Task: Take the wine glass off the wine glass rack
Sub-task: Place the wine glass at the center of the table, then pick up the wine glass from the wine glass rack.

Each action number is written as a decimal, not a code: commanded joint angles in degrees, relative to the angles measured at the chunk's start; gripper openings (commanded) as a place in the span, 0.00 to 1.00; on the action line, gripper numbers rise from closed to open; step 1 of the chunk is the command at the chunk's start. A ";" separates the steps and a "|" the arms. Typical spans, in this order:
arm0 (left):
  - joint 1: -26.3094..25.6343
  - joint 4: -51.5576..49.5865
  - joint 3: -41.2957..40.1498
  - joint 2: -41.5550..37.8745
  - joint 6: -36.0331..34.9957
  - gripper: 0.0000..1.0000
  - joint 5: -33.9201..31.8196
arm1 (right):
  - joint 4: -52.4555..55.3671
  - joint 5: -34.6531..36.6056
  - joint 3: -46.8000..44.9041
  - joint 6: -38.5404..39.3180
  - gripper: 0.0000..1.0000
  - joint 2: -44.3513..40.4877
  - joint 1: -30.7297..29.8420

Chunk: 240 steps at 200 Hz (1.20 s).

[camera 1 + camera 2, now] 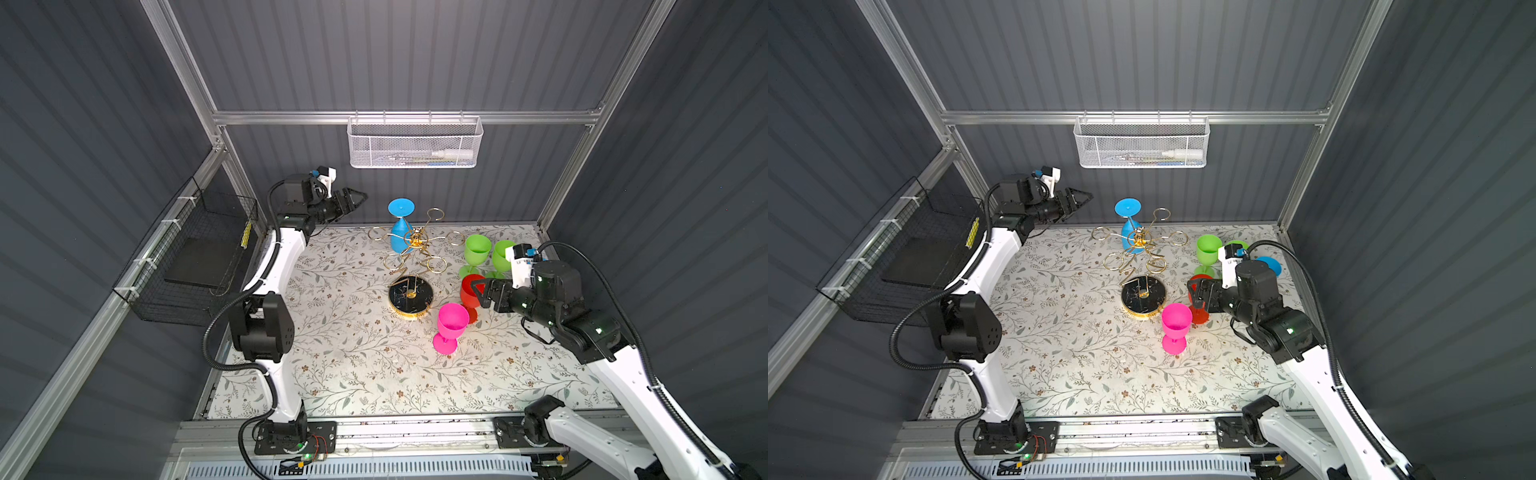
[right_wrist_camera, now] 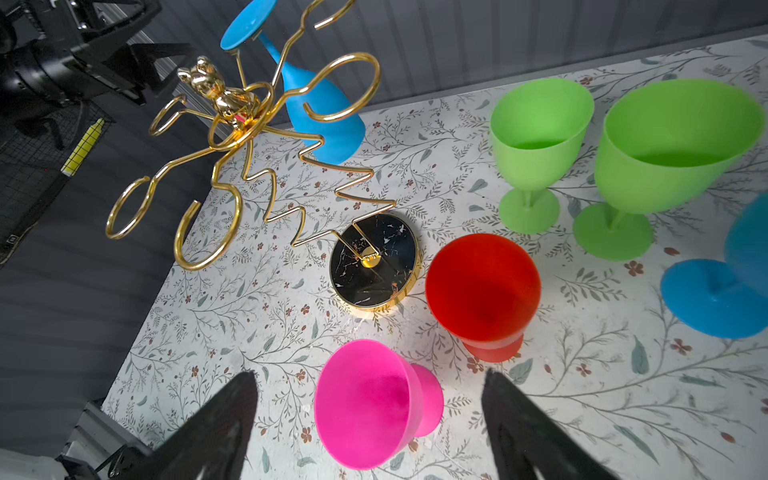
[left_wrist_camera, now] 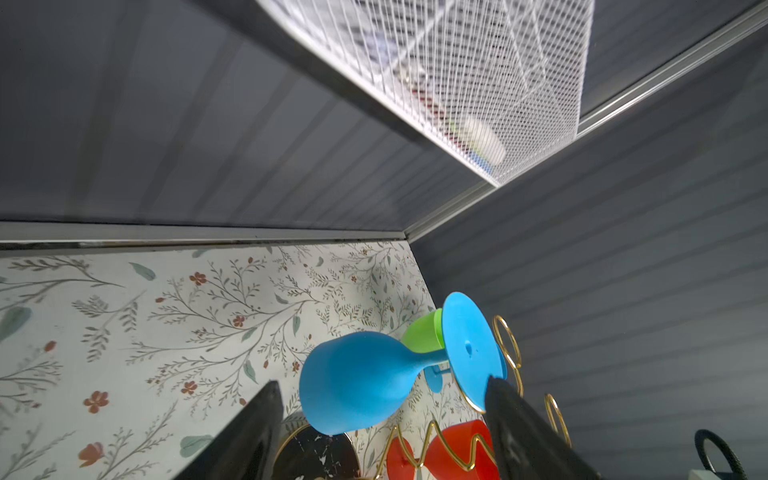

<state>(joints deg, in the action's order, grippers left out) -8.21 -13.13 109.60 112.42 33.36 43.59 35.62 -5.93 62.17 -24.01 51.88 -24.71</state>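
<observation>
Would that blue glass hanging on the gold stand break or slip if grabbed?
The blue wine glass looks matte, opaque plastic: probably light and unlikely to shatter. Its rounded, tapering bowl might slip when squeezed. The thin wire rack may wobble as it leaves.

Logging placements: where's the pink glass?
In both top views the pink glass stands upright on the table, right of the rack base and in front of the red glass.

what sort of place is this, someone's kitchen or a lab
Most likely a robot test cell, not a kitchen: grey panelled walls on an aluminium frame, a left arm and right arm bolted to a front rail, and a wine glass rack staged on a floral table.
</observation>
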 commanded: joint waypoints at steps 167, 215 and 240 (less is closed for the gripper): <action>-7.09 -5.81 7.71 5.62 -3.65 0.48 5.13 | -2.43 -3.29 0.76 0.36 0.90 -1.43 0.37; -7.61 -7.95 9.54 6.91 -4.84 0.43 4.75 | -2.18 -3.20 0.59 0.18 0.90 -2.01 0.39; -7.61 -8.28 10.10 6.93 -5.06 0.38 4.57 | -2.28 -3.20 0.40 0.03 0.91 -2.05 0.39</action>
<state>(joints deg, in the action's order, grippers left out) -15.46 -19.81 117.27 118.34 29.87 47.22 33.89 -8.80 62.17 -24.01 50.37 -24.51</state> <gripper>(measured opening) 0.395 0.906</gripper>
